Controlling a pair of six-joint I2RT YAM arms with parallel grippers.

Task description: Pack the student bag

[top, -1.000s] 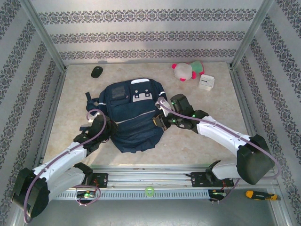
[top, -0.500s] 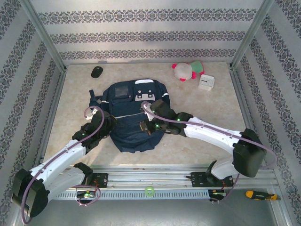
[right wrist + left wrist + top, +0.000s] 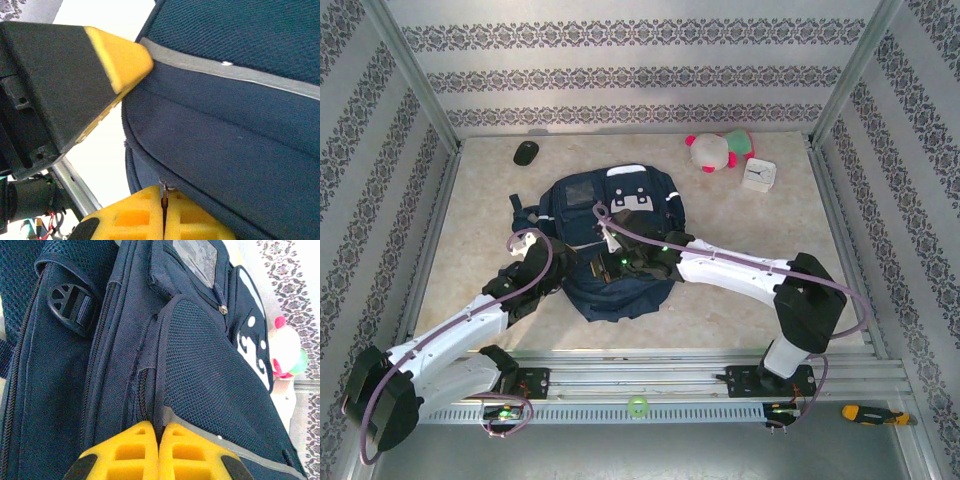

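The student bag (image 3: 612,212), dark navy with white patches, lies flat in the middle of the table. My left gripper (image 3: 552,268) sits at the bag's lower left edge. In the left wrist view it (image 3: 160,426) is shut on a fold of the bag's fabric (image 3: 200,365) beside a zipper seam. My right gripper (image 3: 603,268) rests over the bag's lower front. In the right wrist view it (image 3: 164,192) is shut on a small metal zipper pull (image 3: 164,188) on the bag's side (image 3: 240,120). One yellow finger (image 3: 120,55) of the left gripper shows close by.
A black mouse (image 3: 526,152) lies at the back left. A pink, white and green plush toy (image 3: 720,150) and a white clock (image 3: 758,175) sit at the back right. A screwdriver (image 3: 870,413) lies beyond the front rail. Patterned walls close in three sides.
My right gripper has slid left along the bag's lower front, from its right side to near the left gripper. The bag has shifted slightly. The left gripper has stayed at the bag's left edge.
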